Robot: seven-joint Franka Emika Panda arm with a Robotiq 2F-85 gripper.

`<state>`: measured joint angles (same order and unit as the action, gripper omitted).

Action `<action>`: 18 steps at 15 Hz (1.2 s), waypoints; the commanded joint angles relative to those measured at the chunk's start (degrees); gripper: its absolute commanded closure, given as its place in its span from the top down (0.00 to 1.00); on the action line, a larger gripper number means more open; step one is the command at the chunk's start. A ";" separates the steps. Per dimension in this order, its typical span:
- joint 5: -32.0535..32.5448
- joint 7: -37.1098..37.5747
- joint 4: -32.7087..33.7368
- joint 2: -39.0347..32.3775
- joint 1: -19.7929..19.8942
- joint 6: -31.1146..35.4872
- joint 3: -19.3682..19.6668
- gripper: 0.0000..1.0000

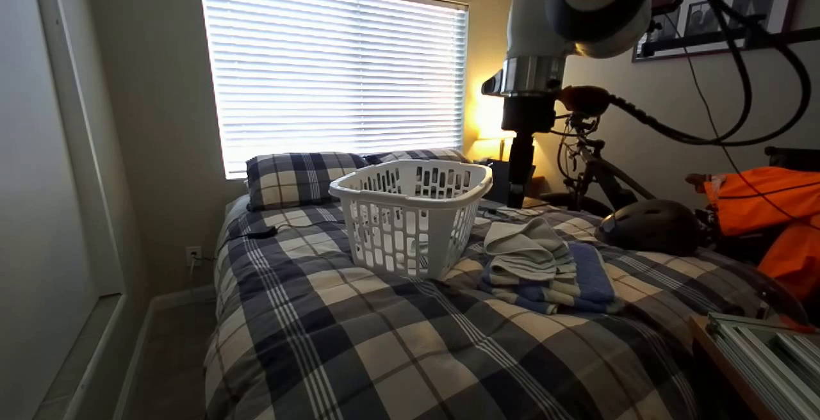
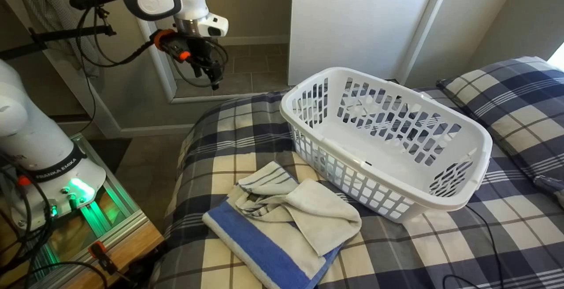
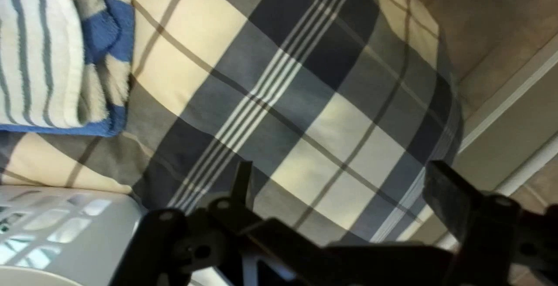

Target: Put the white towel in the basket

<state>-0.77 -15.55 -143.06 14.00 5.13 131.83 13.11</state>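
Note:
The white towel (image 1: 528,253) is off-white with grey stripes on one part. It lies loosely folded on a blue and cream towel (image 2: 260,231) on the bed; the white towel also shows in an exterior view (image 2: 324,214) and at the left edge of the wrist view (image 3: 35,55). The white plastic basket (image 1: 410,201) stands upright beside the towels; its inside looks empty in an exterior view (image 2: 387,179). Its corner is at the lower left of the wrist view (image 3: 100,242). My gripper (image 3: 340,166) (image 2: 207,79) is open and empty, above the bed and apart from towel and basket.
The plaid bed (image 1: 410,343) carries everything. Pillows (image 2: 506,104) lie behind the basket. A dark helmet (image 1: 650,226) sits on the bed past the towels, near orange clothing (image 1: 769,202). A thin black cable (image 2: 489,231) runs over the bed. A closet door (image 2: 352,24) stands beyond the basket.

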 commanded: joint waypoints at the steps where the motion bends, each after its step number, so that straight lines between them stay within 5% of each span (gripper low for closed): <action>1: 7.73 7.29 -1.18 -6.17 5.15 12.22 -0.69 1.00; 6: 21.92 19.82 1.89 -16.97 9.00 22.70 -0.51 1.00; 11: 38.07 36.14 6.67 -26.16 6.52 19.90 3.80 1.00; 18: 40.71 43.15 12.27 -37.97 3.53 22.29 9.63 1.00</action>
<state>37.51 24.24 -134.47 -18.31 10.66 152.88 19.87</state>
